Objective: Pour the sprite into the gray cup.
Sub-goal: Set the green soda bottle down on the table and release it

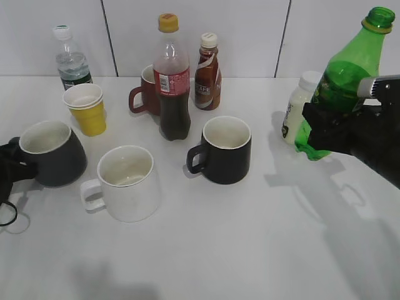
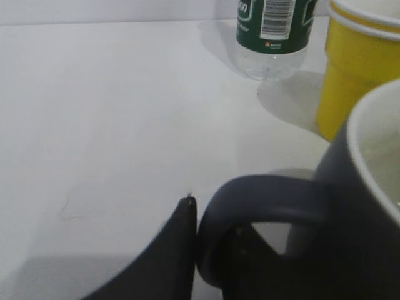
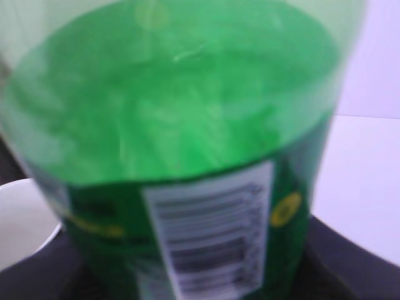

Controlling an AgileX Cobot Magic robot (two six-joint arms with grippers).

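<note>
The sprite (image 1: 340,81), a green translucent bottle, is at the far right, tilted a little with its base just above the table. My right gripper (image 1: 325,132) is shut around its lower body. In the right wrist view the sprite (image 3: 187,125) fills the frame, its white barcode patch facing the camera. The gray cup (image 1: 53,153) stands upright at the far left, its off-white inside showing. My left gripper (image 1: 9,164) is shut on its handle. In the left wrist view one finger presses the outside of the gray cup's handle (image 2: 262,190) and the other sits inside the loop.
A white mug (image 1: 128,182) and a black mug (image 1: 225,150) stand mid-table. Behind them are a cola bottle (image 1: 172,81), a brown bottle (image 1: 207,74), a red mug (image 1: 147,90), stacked yellow cups (image 1: 87,109) and a water bottle (image 1: 72,62). A small white bottle (image 1: 299,106) stands beside the sprite.
</note>
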